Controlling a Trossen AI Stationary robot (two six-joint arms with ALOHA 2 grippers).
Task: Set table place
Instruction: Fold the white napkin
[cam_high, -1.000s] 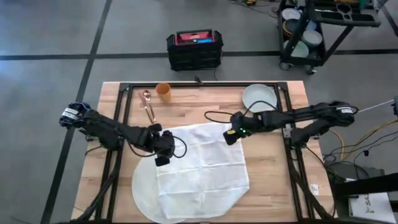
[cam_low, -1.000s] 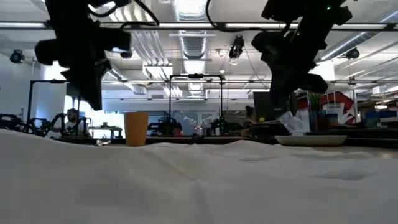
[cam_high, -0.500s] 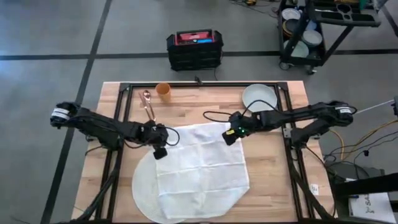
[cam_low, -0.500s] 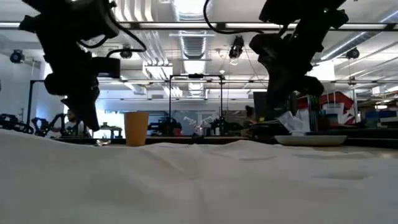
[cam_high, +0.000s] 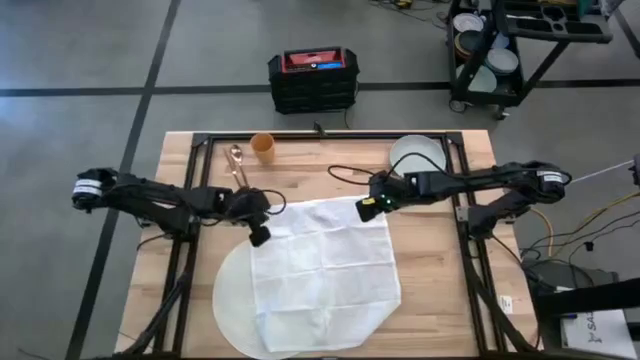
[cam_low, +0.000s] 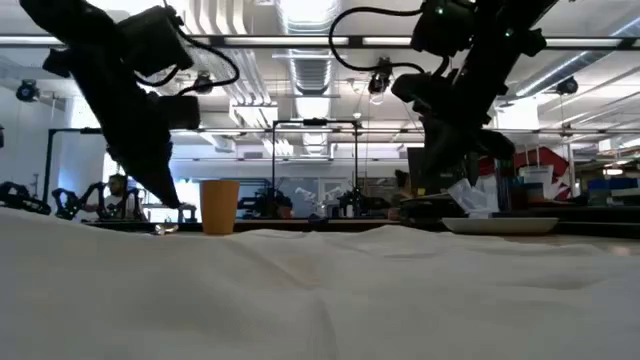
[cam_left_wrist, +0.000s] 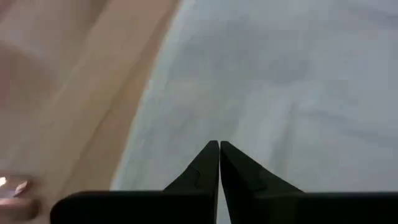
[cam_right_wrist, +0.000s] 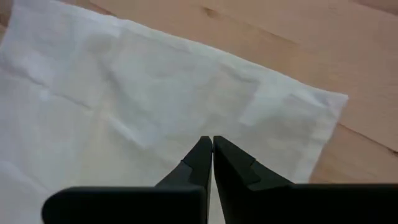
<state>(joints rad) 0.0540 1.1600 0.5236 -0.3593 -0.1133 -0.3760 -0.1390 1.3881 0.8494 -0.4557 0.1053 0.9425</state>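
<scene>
High view: white cloth (cam_high: 322, 262) lies over the round mat (cam_high: 232, 300) mid-surface. Both the left gripper (cam_high: 259, 236) and right gripper (cam_high: 368, 208) hover at its far corners, fingers closed, empty. Next, probably work the cloth, lifting cleanly.

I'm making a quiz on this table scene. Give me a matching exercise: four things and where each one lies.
Things:
1. orange cup
2. plate
3. white cloth
4. spoon

Places:
A. far right part of the table
B. spread over the round white mat
C. far left, by the rail
D. just nearer than the cup

Pairs: 1-C, 2-A, 3-B, 4-D
</scene>
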